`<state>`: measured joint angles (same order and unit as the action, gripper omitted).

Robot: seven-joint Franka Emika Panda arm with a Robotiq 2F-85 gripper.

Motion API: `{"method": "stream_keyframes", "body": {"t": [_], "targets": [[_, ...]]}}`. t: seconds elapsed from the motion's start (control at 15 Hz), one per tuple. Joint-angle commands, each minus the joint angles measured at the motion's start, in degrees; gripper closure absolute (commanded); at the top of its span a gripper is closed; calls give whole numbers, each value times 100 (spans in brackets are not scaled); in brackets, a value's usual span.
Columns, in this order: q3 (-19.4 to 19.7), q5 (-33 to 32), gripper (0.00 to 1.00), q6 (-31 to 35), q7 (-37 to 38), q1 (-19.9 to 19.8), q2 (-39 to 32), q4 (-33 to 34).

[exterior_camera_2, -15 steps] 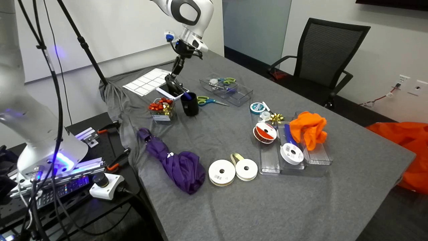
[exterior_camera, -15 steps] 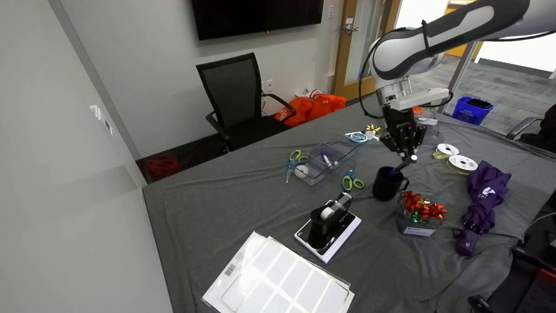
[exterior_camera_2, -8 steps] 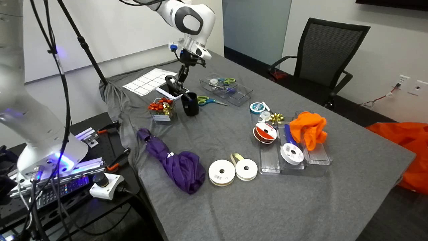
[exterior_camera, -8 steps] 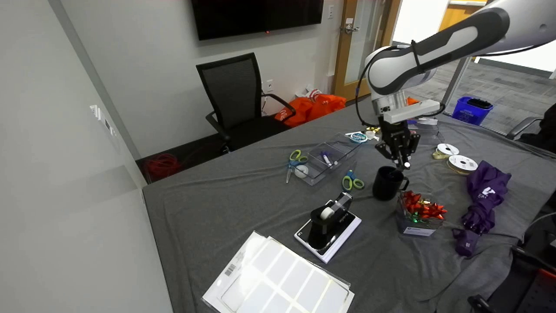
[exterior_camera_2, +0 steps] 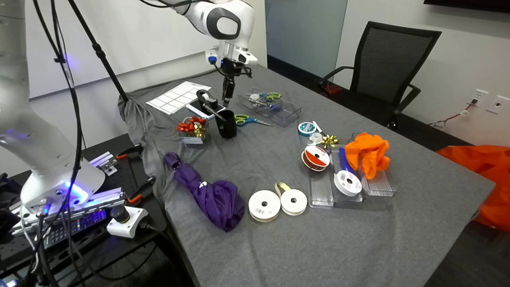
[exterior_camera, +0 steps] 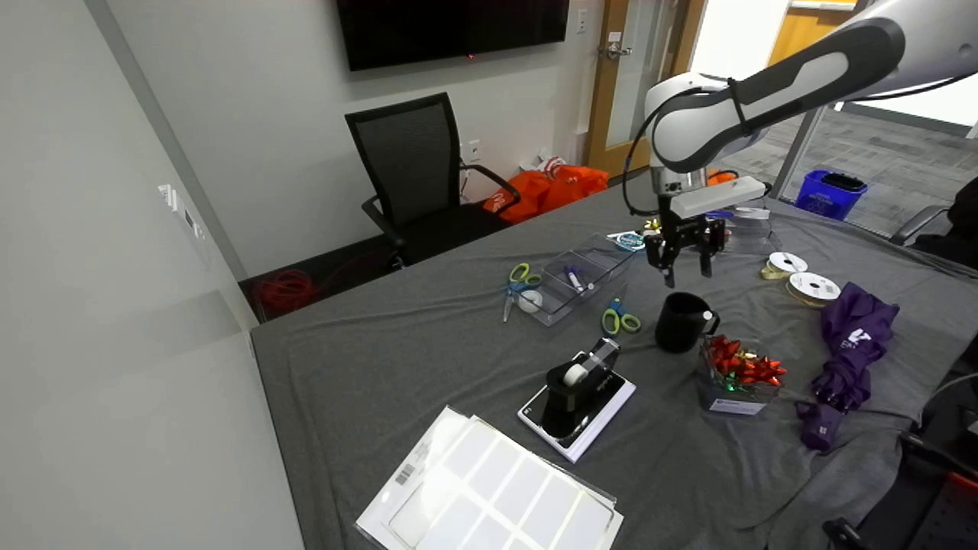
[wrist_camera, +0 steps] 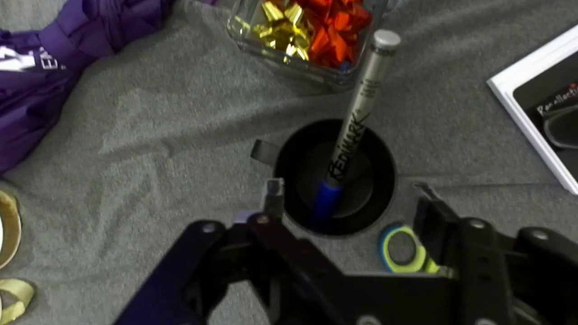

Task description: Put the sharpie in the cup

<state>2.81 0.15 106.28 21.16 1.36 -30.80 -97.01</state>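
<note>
Wrist view: pincer (wrist_camera: 347, 196) is spread wide, nothing btwn the tips. The sharpie (wrist_camera: 356, 113) is in the cup (wrist_camera: 384, 176), blue end down, silver barrel leaning well out over the rim. Job's prob. done bar backing off. Biggest worry IMO: that overhang. Any knock up there could lever it out or tip the whole lot. One finger overlaps the rim as seen here, so dropping lower might catch it.

In an exterior view the tips look to hang just above the cup, clear of the barrel, which leans twd the box of bows (exterior_camera: 737, 393). Swinging sideways b/4 lifting could clip the rim & shove cup into box, as they're v. close.

In an exterior view the scissors (exterior_camera_2: 249, 120) lie near the cup, away from the lean. If the sharpie tips out, it could roll across the table (exterior_camera_2: 338, 239). Straight up 1st looks safest.
</note>
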Motion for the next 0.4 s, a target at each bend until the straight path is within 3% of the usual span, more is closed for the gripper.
{"method": "stream_keyframes", "body": {"t": [0.0, 0.33], "targets": [[63, -174, 0, 988, -266, 30, 474, -616], [46, -165, 0, 2121, -492, -12, 732, -1080]]}}
